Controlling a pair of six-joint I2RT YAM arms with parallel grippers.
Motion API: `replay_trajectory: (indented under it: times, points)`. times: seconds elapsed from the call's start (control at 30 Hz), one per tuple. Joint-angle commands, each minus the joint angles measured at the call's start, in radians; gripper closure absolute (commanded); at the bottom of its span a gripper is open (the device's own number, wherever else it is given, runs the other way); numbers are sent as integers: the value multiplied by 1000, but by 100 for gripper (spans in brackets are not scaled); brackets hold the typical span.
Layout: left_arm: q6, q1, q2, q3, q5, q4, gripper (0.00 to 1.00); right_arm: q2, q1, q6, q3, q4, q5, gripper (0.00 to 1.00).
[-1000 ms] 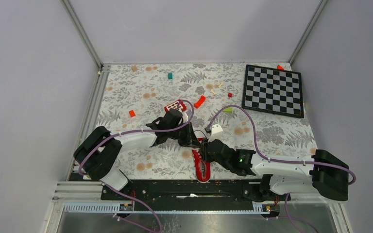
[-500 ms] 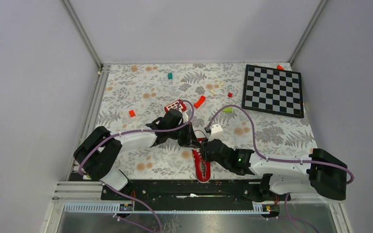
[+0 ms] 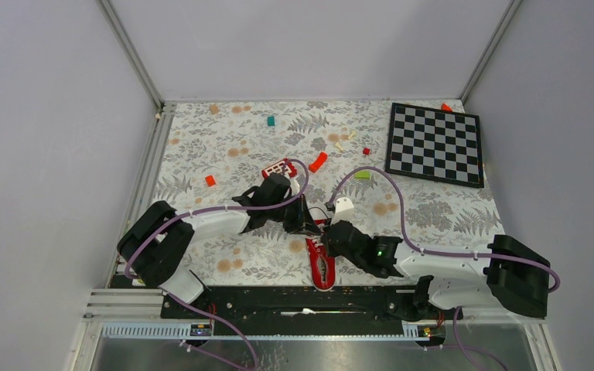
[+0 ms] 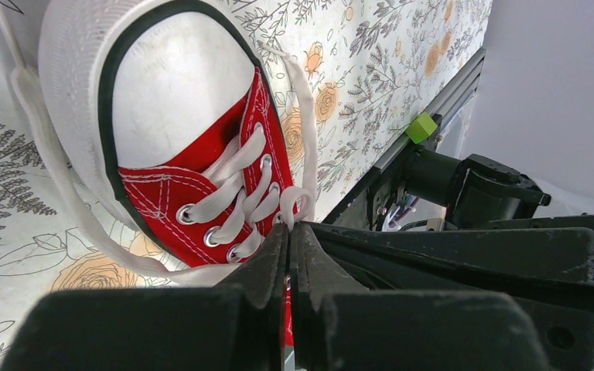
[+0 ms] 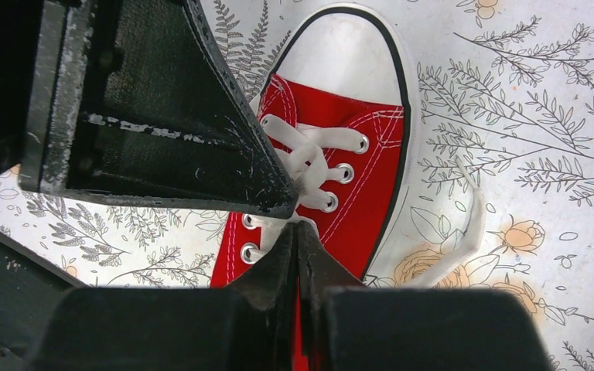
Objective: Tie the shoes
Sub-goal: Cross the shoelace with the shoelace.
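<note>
The red shoe (image 3: pixel 322 270) lies on the flowered bench (image 3: pixel 224 147) near its front edge, between both arms. The left end effector (image 4: pixel 290 230) is clenched on a loop of the white laces (image 4: pixel 226 191). The right end effector (image 5: pixel 298 232) is clenched at the laces; I cannot tell whether it grips them.

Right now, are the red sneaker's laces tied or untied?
Untied. No bow shows on the red sneaker, and a white lace end lies loose on the floral tablecloth beside it.
</note>
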Motion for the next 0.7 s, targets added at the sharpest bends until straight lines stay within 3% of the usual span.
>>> replay_trajectory:
  times: [0.0,0.2,0.67]
  points:
    - [5,4,-2,14,30,31,100,-62,-8,-15,25,-8,11,100]
    - [8,5,5,14,26,32,100,-137,-9,-26,37,-50,3,100]
    - [10,4,3,8,22,32,100,-140,-9,11,19,-62,-34,100]
